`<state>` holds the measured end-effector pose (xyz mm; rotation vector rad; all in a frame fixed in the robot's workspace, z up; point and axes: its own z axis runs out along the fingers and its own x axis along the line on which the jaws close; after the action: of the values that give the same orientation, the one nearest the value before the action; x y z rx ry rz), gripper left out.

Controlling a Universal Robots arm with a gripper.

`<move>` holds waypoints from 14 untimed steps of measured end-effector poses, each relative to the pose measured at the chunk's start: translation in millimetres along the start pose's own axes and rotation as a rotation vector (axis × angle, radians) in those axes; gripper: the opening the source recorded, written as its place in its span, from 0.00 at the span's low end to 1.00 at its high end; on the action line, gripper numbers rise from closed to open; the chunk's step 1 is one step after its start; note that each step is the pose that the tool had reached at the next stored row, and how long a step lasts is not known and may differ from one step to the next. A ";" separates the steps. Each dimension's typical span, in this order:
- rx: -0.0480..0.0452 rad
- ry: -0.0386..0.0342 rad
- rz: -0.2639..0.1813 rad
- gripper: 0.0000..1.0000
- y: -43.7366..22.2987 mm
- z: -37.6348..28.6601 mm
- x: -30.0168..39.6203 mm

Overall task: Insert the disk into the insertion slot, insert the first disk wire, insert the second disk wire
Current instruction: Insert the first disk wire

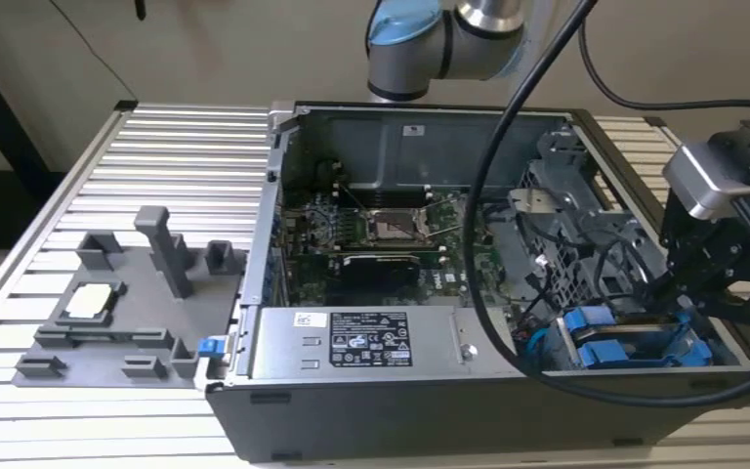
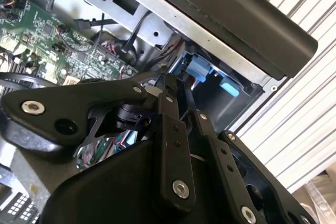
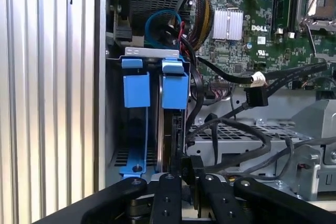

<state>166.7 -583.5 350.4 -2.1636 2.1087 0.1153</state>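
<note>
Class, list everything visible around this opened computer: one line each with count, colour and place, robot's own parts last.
slatted metal table: one, silver, under everything.
open metal computer case: one, dark grey, on the table.
green motherboard: one, green, inside the case.
power-supply box with a sticker: one, grey, inside the case, beside the slot.
perforated metal insertion slot: one, grey, in a case corner.
silver-grey disk in a blue plastic carrier: one, standing in the slot.
second blue plastic carrier: one, blue, beside the disk.
loose cables: several, black, between slot and motherboard.
moulded fixture tray: one, grey, on the table, exterior view's left.
robot arm: one, grey and blue, behind the case.
hand: one, black, at the disk's end.
</note>
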 end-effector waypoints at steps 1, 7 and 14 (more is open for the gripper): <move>0.0005 0.0000 0.004 0.19 0.0 0.4 0.0; 0.0055 0.0010 0.040 0.19 0.2 1.4 0.3; 0.0056 0.0013 0.041 0.19 1.6 2.2 0.4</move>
<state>165.1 -583.6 348.2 -2.1189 2.1517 0.1115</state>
